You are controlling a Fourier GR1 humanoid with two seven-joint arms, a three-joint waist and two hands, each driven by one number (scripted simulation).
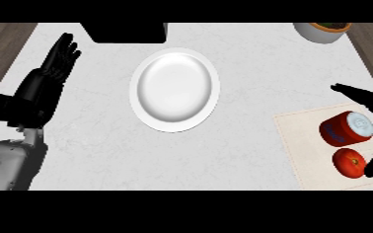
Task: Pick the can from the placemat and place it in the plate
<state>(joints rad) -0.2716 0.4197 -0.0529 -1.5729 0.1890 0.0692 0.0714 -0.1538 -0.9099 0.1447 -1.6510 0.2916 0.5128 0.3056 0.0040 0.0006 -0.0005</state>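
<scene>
Left hand [59, 57] rests open, fingers up

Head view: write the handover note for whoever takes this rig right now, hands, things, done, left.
Left hand: open, fingers straight, resting at the view's left edge, holding nothing.
Right hand: only black fingers show at the right edge, above the can; whether open or shut cannot be told, and it holds nothing visible.
Red cylindrical can with a silver top: on the beige placemat, near the right edge, next to a red tomato.
White round plate: mid-counter, nothing in it.
Done: nothing yet; the can is not picked.
Left: grasp the can, carry it left, set it in the plate.
</scene>
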